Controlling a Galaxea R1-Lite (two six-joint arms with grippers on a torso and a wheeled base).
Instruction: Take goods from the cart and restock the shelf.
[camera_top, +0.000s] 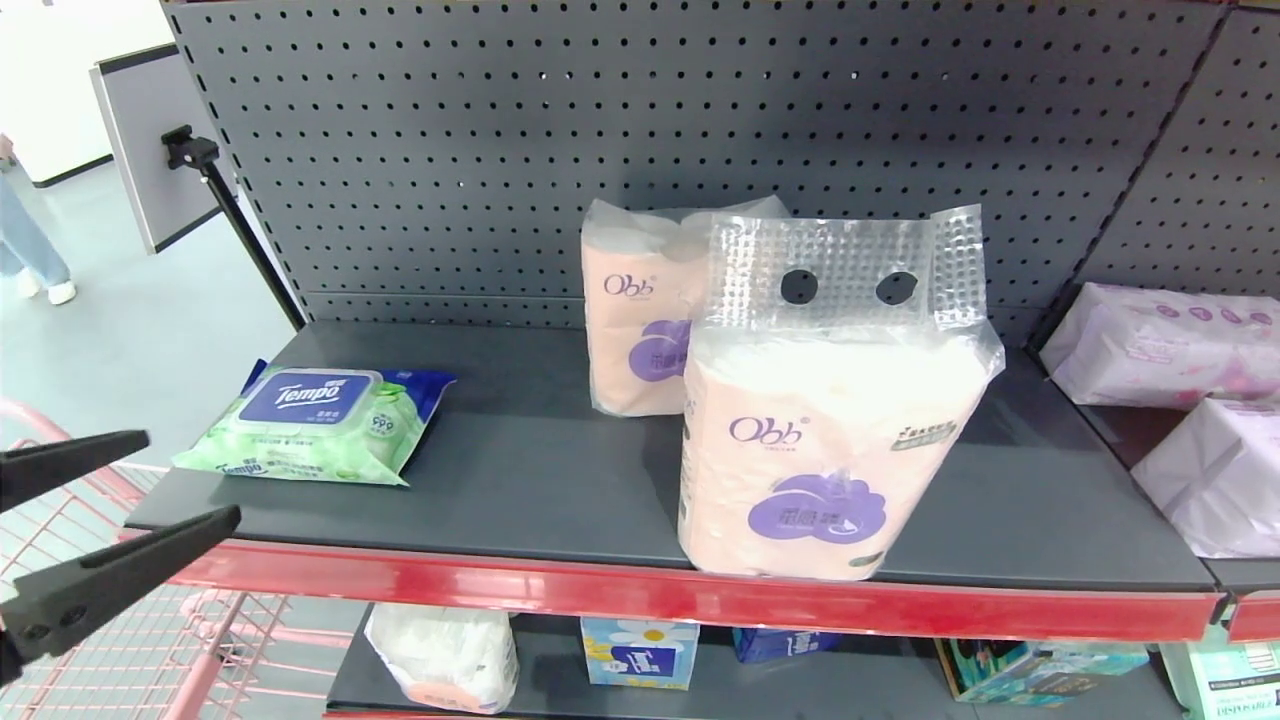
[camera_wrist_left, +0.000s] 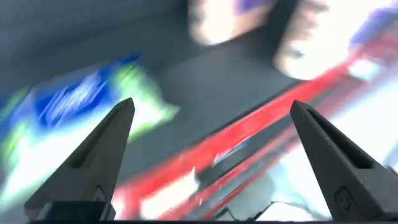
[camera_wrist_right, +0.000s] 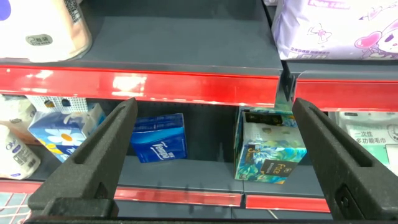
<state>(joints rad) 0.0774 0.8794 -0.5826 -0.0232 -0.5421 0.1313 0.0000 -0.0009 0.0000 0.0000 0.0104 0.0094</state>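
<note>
The wet wipes pack lies flat at the left of the frame on the grey shelf, near its red front lip with the lid up, which reads as stock already set down. Right of centre, two toilet roll packs stand upright, one behind the other, with bare shelf between them and the wipes. The left gripper hangs at lower left over the pink cart, jaws spread and empty, probably poised for another pick. The right gripper, likewise spread and empty, faces the lower shelf's boxes
</note>
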